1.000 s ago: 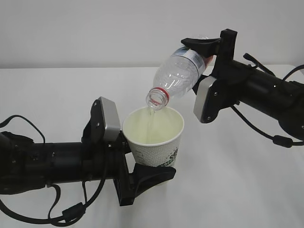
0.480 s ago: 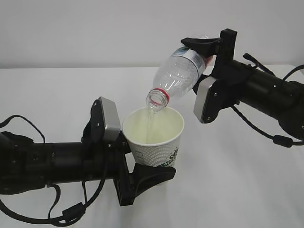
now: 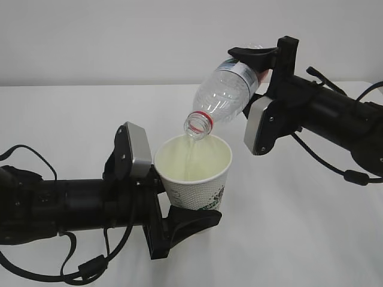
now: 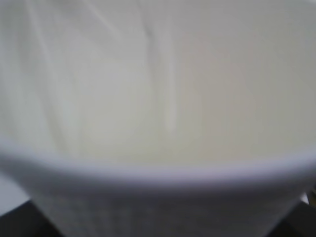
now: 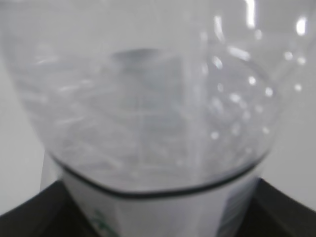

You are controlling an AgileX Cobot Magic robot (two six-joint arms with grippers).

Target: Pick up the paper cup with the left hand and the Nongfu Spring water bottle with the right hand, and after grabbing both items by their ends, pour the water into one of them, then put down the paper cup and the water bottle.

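The thin, crushable paper cup (image 3: 195, 173) is clamped low by the left hand (image 3: 157, 197), the light, slippery Nongfu Spring water bottle (image 3: 222, 95) is clasped at its base by the right hand (image 3: 261, 89).

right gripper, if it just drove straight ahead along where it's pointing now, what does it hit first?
The right gripper points left and slightly up, already holding the tilted water bottle. Past the bottle, the exterior view shows only bare wall. The paper cup sits below that line, though depth is unclear.

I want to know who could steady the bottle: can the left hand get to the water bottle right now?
Probably not: the left hand is shut on the paper cup, catching the pour. The water bottle sits above, already held by the right hand.
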